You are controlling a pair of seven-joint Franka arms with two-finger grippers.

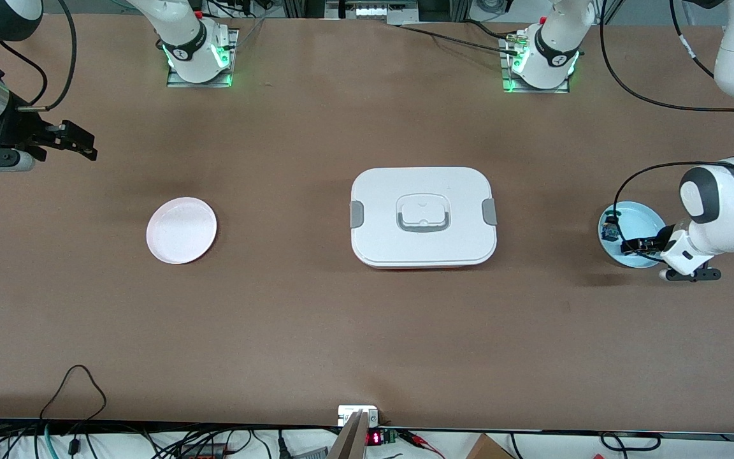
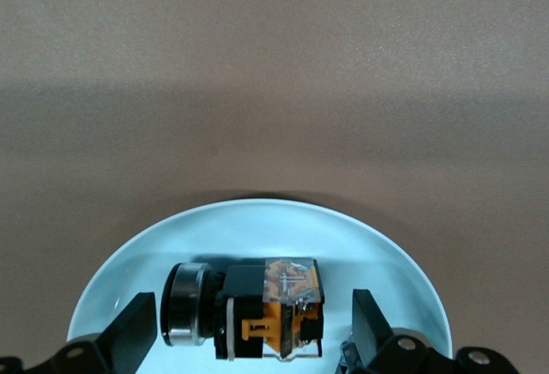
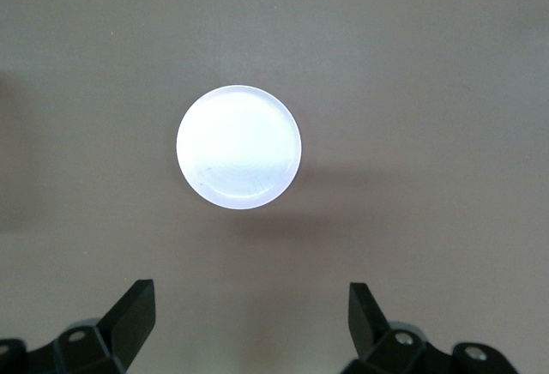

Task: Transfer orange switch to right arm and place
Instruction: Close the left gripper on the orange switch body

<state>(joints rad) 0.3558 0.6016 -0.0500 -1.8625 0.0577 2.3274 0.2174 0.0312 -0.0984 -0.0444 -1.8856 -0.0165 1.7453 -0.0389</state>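
on blue plate [image 2: 257, 228], switch [image 2: 257, 310] between left gripper [image 2: 249, 340] fingers

White box [image 1: 423, 217], pink plate [image 1: 181, 230], blue plate [image 1: 636, 223]

Bright, even overhead light, soft shadows beside the white container [image 1: 423, 217], glare on the white plate [image 3: 238, 147].

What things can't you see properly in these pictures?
- Orange switch: front view, it shows small and dark beside the left gripper on the blue plate.
- Its cap colour: left wrist view shows it side-on.
- White box: closed lid hides any contents.
- Right gripper: arm cut off by the front view's edge.
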